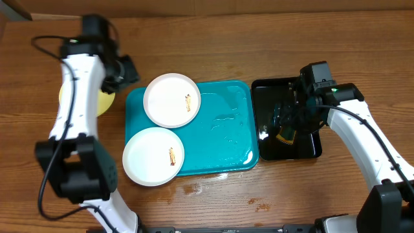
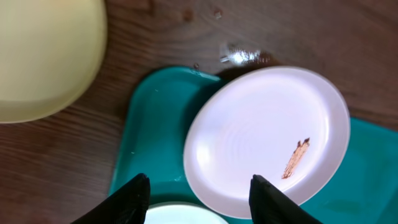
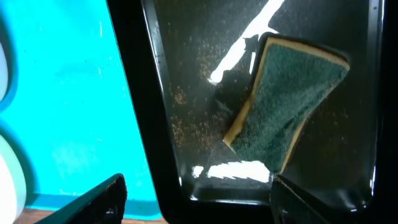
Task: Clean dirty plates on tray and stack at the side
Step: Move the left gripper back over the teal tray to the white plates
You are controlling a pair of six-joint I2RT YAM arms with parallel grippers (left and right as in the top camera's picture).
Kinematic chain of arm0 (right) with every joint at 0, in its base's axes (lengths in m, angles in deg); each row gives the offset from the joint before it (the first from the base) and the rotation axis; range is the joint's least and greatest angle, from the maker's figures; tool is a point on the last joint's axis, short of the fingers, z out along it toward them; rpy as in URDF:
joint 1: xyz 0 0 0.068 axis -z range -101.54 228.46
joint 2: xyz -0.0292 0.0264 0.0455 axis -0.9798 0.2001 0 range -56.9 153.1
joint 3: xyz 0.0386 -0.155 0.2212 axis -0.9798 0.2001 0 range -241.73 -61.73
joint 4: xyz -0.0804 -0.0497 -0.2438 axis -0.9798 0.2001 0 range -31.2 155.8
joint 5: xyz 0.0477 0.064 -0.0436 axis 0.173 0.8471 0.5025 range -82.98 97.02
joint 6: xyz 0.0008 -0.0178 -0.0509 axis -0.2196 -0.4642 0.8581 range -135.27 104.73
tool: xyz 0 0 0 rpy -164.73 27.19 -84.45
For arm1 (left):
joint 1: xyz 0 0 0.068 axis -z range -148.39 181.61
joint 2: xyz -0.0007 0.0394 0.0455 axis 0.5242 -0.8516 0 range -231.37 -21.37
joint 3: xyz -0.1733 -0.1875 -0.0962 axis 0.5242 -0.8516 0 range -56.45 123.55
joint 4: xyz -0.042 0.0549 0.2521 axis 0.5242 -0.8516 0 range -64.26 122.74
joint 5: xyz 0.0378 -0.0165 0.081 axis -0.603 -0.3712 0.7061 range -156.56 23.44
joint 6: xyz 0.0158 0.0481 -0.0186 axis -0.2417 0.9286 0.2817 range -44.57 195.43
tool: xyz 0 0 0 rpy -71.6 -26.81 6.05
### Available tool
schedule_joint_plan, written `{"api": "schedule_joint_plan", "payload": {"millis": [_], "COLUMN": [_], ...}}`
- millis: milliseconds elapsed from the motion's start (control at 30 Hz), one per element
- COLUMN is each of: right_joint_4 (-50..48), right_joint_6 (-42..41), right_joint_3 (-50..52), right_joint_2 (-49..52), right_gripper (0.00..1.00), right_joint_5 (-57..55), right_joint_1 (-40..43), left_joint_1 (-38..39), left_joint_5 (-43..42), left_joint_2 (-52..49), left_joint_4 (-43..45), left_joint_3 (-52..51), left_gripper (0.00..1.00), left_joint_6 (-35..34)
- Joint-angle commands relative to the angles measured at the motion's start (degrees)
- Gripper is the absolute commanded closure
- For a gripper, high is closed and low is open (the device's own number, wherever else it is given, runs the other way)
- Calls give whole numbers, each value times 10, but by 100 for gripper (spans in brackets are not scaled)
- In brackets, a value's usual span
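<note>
The 2 white plates lie on the turquoise tray, both at its left end. The upper white plate hangs over the tray's far left corner and the lower white plate juts past its near left edge; their rims come close, though I cannot tell if they touch. Each carries 1 short brown smear right of centre and otherwise looks glossy and clean. The third, the yellow-green plate, sits on the table just left of the tray and apart from it, half hidden under my left arm in the overhead view, with no dirt on the part that shows. I judge all 3 to be stiff, light and shallow, probably slick where wet, so I would pinch a rim, best where it overhangs the tray and a finger can slip underneath. Scrubbing hard with the sponge could skate a plate across the shiny tray floor. My left claw hovers half open just left of the upper white plate, holding nothing. My right claw is spread wider and likewise empty over the black tray, right of the turquoise one, where the green-faced sponge lies tilted just beyond the fingers.
</note>
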Motion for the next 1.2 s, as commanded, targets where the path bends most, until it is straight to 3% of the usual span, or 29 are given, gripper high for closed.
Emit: {"api": "schedule_joint_plan", "payload": {"millis": [0,233,467,733,1033,1167], "right_joint_4": [2,-2,-7,0,17,17], "right_joint_6": [-2,-2,-1,-1,1,1], "right_joint_3": [-10,-10,-10,-10,-10,-10], "right_joint_2": [0,0,0,0,0,0], "right_gripper": [25,25,25,25,19,14], "right_joint_5": [1,1,0,1,-2,-2], "right_joint_1": [-2,-2,-2,-2,-2,-2], "left_joint_1": [23,35,41,87,168,170], "left_joint_5": [26,26,-16,-139,-131,-103], "left_joint_2": [-32,-109,-148,-148,-148,-144], "left_joint_4": [27,62,67,60,68,15], "left_joint_3": [-38,-54,-54,-54,-46,17], "left_gripper": [46,47,66,64,55,53], "left_joint_6": [11,9,21,91,90,83]}}
